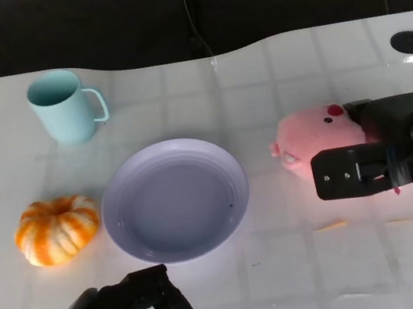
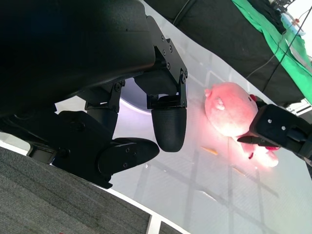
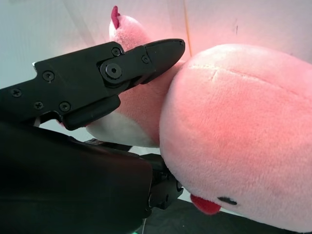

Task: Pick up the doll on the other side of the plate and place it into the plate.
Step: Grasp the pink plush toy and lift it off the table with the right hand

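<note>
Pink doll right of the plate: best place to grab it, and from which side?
Grip the doll around its narrower body behind the big round head, coming from the robot's right, away from the plate. The head looks too wide and rounded to span. The right robot hand already has fingers on that body; whether it grips firmly can't be told.

Table [image 1: 307,280]: plate [image 1: 229,168], doll [image 1: 317,140], pumpkin [image 1: 56,229], mug [image 1: 64,107]

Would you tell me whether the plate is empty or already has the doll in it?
Empty. The plate shows only its bare lavender inside, and the pink doll lies on the table beside it, at the right hand.
</note>
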Motion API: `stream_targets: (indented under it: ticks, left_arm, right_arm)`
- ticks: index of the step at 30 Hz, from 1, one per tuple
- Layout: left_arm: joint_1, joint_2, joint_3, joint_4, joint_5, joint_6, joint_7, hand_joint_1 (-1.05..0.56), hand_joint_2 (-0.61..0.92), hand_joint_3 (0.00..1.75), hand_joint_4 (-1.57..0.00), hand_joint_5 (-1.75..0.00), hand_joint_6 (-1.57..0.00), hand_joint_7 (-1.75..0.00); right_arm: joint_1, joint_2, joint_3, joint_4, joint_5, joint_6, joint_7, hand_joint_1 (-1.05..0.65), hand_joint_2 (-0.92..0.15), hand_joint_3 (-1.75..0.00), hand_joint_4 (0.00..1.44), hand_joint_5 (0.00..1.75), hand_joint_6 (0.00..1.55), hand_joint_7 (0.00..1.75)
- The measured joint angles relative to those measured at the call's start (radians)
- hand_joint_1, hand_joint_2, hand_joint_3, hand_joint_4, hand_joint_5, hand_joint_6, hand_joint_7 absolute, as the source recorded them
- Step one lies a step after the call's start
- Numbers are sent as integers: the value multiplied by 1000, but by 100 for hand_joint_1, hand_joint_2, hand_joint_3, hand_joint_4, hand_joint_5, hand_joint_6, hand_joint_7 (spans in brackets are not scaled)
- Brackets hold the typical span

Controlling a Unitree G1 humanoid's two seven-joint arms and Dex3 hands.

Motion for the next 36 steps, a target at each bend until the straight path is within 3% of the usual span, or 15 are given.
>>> stream_targets:
  ticks: [2, 3, 6, 7, 10, 12, 13, 15, 17, 18, 23, 26, 31, 34, 36]
  left_arm:
    - [0, 0, -2, -1, 6, 0, 0, -26, 70, 75, -58, -175, -64, -133]
    - [0, 0, -2, -1, 13, 0, 0, -26, 70, 75, -58, -175, -64, -133]
    - [2, 1, -4, -1, 22, -1, 0, -27, 71, 74, -57, -175, -64, -133]
    - [3, 1, -5, -2, 22, -1, 0, -27, 70, 74, -57, -175, -64, -133]
    - [3, 1, -7, -6, 22, 0, 0, -25, 70, 74, -58, -175, -64, -134]
    - [2, 1, -7, -8, 22, 0, 0, -24, 70, 75, -58, -175, -64, -134]
    - [2, 1, -7, -10, 22, 0, 0, -24, 70, 75, -58, -175, -64, -134]
    - [2, 1, -7, -17, 22, 8, 0, -25, 69, 76, -57, -175, -64, -134]
    - [-1, 1, -9, -23, 23, 12, 0, -25, 69, 76, -57, -175, -64, -134]
    - [-3, 1, -10, -26, 24, 14, 0, -25, 69, 76, -57, -175, -64, -134]
    - [-8, 1, -12, -35, 28, 30, 0, -25, 69, 77, -61, -175, -64, -135]
    - [-7, 2, -12, -37, 27, 30, 0, -26, 69, 77, -61, -175, -64, -135]
    - [3, 2, -12, -37, 29, 30, 0, -25, 68, 79, -60, -175, -65, -135]
    - [10, 2, -12, -38, 29, 30, 0, -25, 68, 79, -59, -175, -64, -135]
    - [12, 2, -12, -38, 29, 29, 0, -24, 67, 79, -58, -175, -64, -135]
  right_arm:
    - [-13, 12, 5, 36, 1, -6, -27, -33, -90, 0, 72, 127, 54, 3]
    - [-16, 15, 6, 50, 2, -12, -42, -31, -91, -1, 67, 122, 61, 4]
    - [-23, 18, 12, 88, 3, -42, -89, -33, -92, -16, 70, 70, 99, 5]
    - [-26, 18, 16, 96, 3, -50, -102, -34, -92, -17, 73, 73, 104, 6]
    - [-30, 17, 29, 112, 3, -69, -138, -31, -92, -18, 68, 140, 118, 11]
    - [-31, 15, 36, 114, 3, -81, -161, -30, -92, -18, 69, 151, 120, 15]
    - [-31, 15, 36, 114, 4, -89, -173, -30, -92, -20, 71, 152, 115, 30]
    - [-30, 11, 35, 114, 11, -109, -199, -29, -92, -18, 72, 170, 78, 124]
    - [-30, 8, 33, 113, 23, -123, -224, -29, -92, -20, 75, 174, 69, 146]
    - [-30, 5, 31, 112, 28, -131, -234, -28, -92, -21, 75, 174, 68, 150]
    - [-4, -4, -7, 92, 73, -172, -282, -26, -90, -15, 77, 169, 84, 120]
    - [21, -4, -48, 75, 119, -184, -295, -24, -91, -15, 80, 160, 93, 90]
    - [53, -4, -82, 53, 146, -203, -342, -22, -88, -17, 80, 159, 98, 81]
    - [62, -4, -88, 32, 158, -218, -348, -23, -80, -35, 80, 169, 88, 108]
    - [69, -4, -103, 6, 169, -232, -348, -22, -57, -85, 86, 173, 75, 152]
